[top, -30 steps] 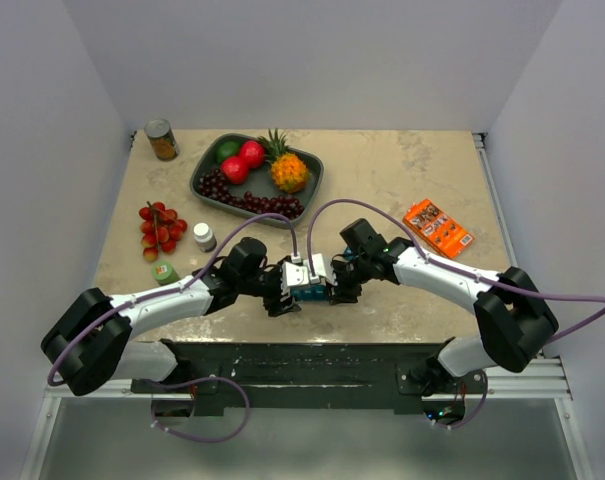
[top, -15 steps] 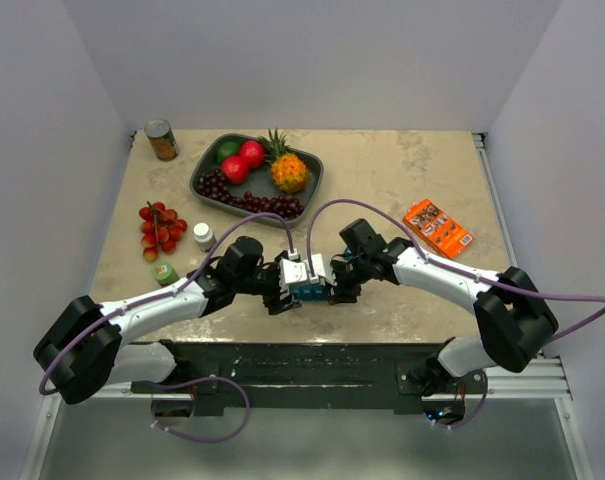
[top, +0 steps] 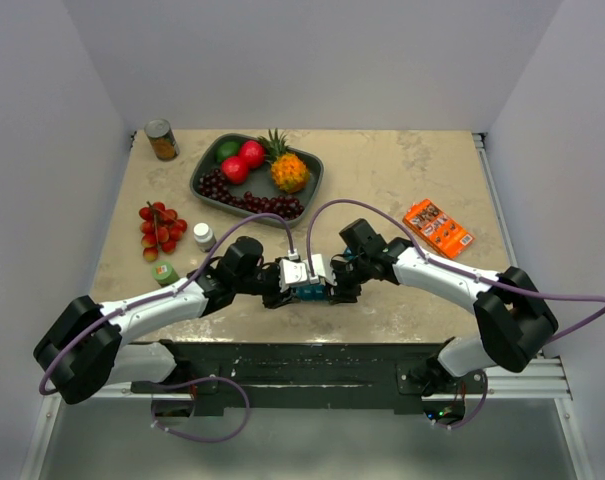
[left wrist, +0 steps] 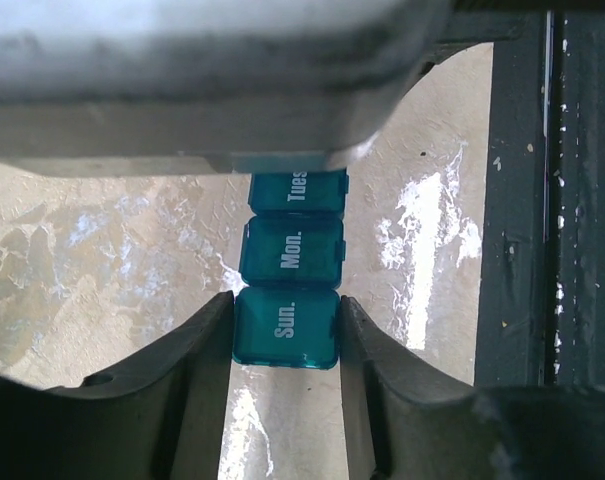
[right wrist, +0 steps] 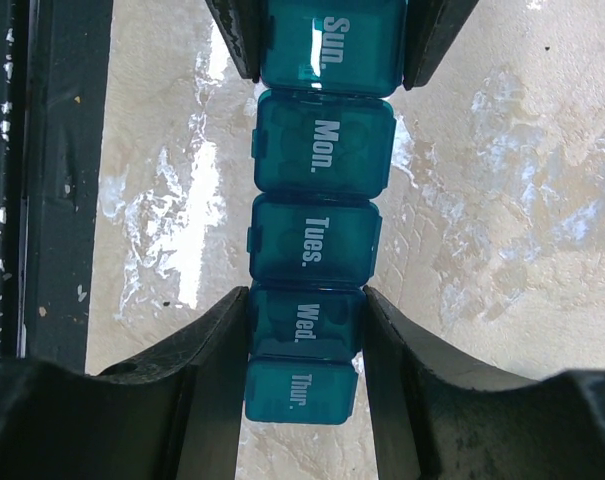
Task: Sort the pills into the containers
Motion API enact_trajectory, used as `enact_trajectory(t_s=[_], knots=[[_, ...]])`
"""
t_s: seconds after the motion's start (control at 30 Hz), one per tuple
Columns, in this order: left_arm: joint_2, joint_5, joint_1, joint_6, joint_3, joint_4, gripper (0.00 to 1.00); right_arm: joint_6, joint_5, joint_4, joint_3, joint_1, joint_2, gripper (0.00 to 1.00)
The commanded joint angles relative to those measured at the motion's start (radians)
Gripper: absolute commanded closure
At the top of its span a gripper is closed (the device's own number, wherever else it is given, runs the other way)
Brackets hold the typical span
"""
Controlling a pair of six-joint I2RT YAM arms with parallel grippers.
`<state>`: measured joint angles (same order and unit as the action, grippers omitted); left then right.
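The containers (top: 307, 290) are one teal strip of lidded cubes held up off the table near its front edge, between my two grippers. In the left wrist view my left gripper (left wrist: 285, 318) is shut on the "Sun." end cube (left wrist: 285, 328), a finger pressed against each of its sides. "Mon." (left wrist: 291, 250) and "Tues." follow beyond it. In the right wrist view my right gripper (right wrist: 304, 318) is shut on the "Wed." cube (right wrist: 302, 322), with "Thur." (right wrist: 300, 392) just behind it between the fingers. All lids are closed. No pills show.
A small green bottle (top: 164, 271) and a white bottle (top: 204, 236) stand at the left, beside a bunch of red fruit (top: 160, 228). The dark fruit tray (top: 198, 182) and a can (top: 162, 139) are at the back. An orange packet (top: 438, 227) lies right.
My left gripper's fingers have closed in onto the "Sun." end of the strip. The right gripper and the strip have stayed where they were.
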<state>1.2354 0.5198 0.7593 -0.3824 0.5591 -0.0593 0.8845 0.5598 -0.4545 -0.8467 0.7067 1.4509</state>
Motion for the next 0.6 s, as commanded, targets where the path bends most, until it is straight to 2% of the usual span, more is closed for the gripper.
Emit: enact_trajectory(t_s=[0.0,0.33,0.57], knots=[[0.004,0.003,0.0,0.02,0.055,-0.025,0.75,0.008,-0.009,0.031,-0.011,0.016,-0.003,0.77],[0.065,0.158,-0.101,0.16,0.139,0.024,0.8,0.011,-0.028,0.045,0.001,0.019,-0.014,0.78],[0.105,0.226,-0.127,0.198,0.157,0.055,0.76,0.01,-0.037,0.051,0.003,0.022,-0.011,0.78]])
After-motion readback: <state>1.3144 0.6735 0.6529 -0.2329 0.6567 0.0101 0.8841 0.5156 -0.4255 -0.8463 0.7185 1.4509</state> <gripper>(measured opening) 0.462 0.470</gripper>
